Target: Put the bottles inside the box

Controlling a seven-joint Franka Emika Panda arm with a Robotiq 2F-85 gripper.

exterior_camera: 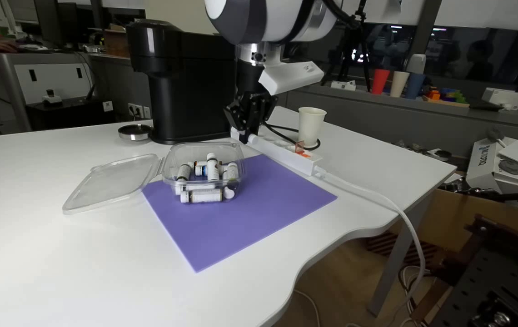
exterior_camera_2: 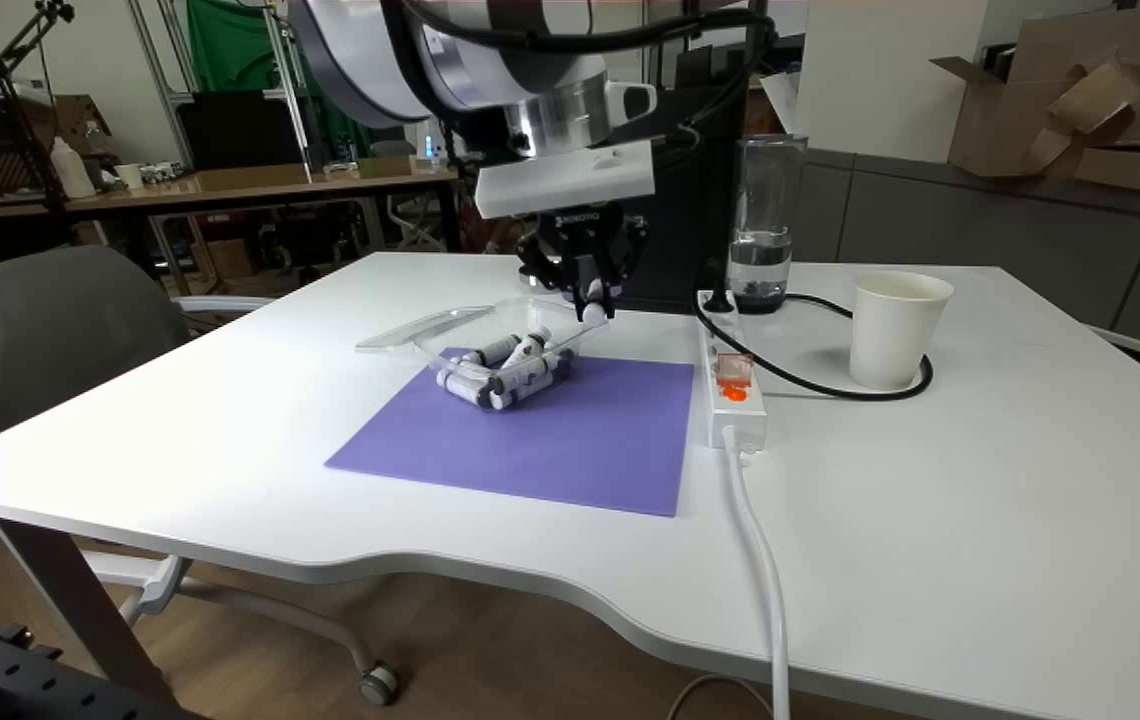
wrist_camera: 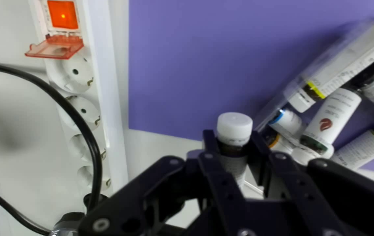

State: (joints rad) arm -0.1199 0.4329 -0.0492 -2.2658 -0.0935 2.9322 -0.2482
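The box is a clear plastic container (exterior_camera: 238,152) on the table, its lid (exterior_camera: 113,184) folded open to one side. It also shows in an exterior view (exterior_camera_2: 450,350). Several white bottles (exterior_camera: 212,167) lie jumbled in it; they also show in the wrist view (wrist_camera: 333,116). My gripper (wrist_camera: 231,134) is shut on a white-capped bottle (wrist_camera: 235,126), cap pointing out past the fingertips. In an exterior view the gripper (exterior_camera_2: 590,295) holds this bottle (exterior_camera_2: 594,315) just beyond the box's rim. In an exterior view the gripper (exterior_camera: 246,136) is low, beside the box near the power strip.
A purple mat (exterior_camera: 241,218) lies partly under the box. A white power strip (exterior_camera_2: 738,420) with a black cable runs beside the mat. A white paper cup (exterior_camera_2: 895,330) stands beyond it. A black coffee machine (exterior_camera: 186,81) and a metal dish (exterior_camera: 135,131) stand behind the box.
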